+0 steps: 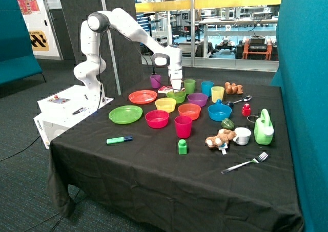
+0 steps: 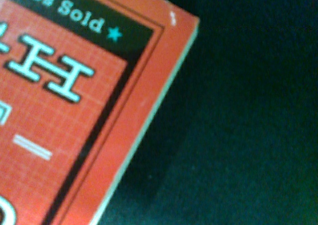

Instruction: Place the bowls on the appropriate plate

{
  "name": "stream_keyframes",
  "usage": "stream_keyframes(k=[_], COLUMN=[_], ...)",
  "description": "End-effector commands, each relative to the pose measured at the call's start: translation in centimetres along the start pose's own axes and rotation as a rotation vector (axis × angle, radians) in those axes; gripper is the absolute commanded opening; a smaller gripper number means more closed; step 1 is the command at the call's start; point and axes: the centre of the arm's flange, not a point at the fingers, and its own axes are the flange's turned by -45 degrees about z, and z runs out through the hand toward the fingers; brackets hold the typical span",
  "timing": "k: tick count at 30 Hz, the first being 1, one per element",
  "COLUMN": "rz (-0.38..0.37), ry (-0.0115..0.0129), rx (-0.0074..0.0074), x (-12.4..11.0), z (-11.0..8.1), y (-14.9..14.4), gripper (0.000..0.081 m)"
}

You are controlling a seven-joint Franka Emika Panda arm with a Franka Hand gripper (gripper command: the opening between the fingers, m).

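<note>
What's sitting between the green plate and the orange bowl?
In the outside view, one pink bowl stands between the green plate and the orange bowl. The gripper hangs farther back, over the green bowl.

Dark carpet floor [image 1: 20,191], teal partitions [image 1: 302,63] — glass wall [image 1: 230,22] behind.

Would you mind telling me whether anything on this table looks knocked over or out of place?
Nothing looks spilled or broken. The only oddity is the stuffed toy lying on its side beside the white cup. The gripper hangs low at the green bowl, with both plates bare.
</note>
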Motion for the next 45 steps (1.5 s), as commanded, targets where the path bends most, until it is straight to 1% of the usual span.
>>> stream_keyframes(k=[1, 2, 7, 11, 15, 20, 22, 27, 30, 33, 36, 38, 41, 43, 45], rz=[-0.015, -0.015, -0.033, -0.053, -0.059, -0.046, -0.018, 0.007, 0.037, 0.088, 0.106, 0.132, 0.138, 0.161, 0.167], ry=[0.0004, 0.0004, 0.0004, 0.0005, 0.0005, 0.0005, 0.0004, 0.0003, 0.0003, 0.0001, 0.0001, 0.0, 0.0, -0.0001, -0.0001], rx=[0.0053, 0.0053, 0.0053, 0.0053, 0.0053, 0.0053, 0.0053, 0.0053, 0.0053, 0.0053, 0.0053, 0.0053, 0.0053, 0.0053, 0.0053], x=[-0.1, -0.1, -0.1, -0.9, -1.7, -4.0, -5.5, -7.3, -8.9, -11.5, -13.1, -14.6, -15.7, -16.8, -17.6], z=[-2.1, -2.2, -4.9, -7.3, -8.5, -10.4, -11.1, -11.8, -12.3, -12.9, -13.1, -13.2, -13.1, -12.8, -12.6], y=[0.0, 0.0, 0.4, 0.8, 1.0, 2.2, 3.4, 4.9, 6.4, 8.4, 9.6, 10.5, 11.1, 11.7, 12.2], gripper=[0.0, 0.0, 0.0, 0.0, 0.0, 0.0, 0.0, 0.0, 0.0, 0.0, 0.0, 0.0, 0.0, 0.0, 0.0])
